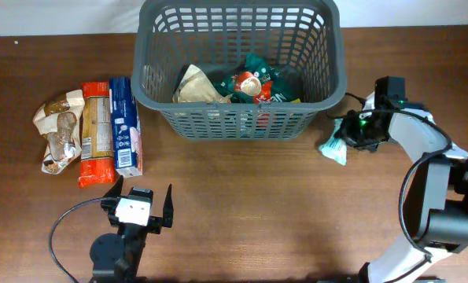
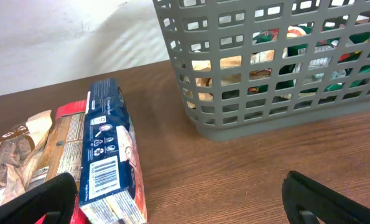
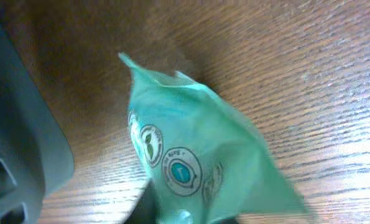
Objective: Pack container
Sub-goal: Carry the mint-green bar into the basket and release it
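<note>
Right hand [image 1: 345,137] clamped on teal packet [image 3: 197,162], just beside right corner of basket [image 1: 237,119], at middle right of table [image 1: 296,228]. Left hand [image 1: 145,192] spread apart, near blue packet [image 2: 107,168] bearing barcode; other writing unreadable.

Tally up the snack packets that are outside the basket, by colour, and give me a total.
Beige packet: 1
Red packet: 1
Blue packet: 1
Mint-green packet: 1
Total: 4
</note>
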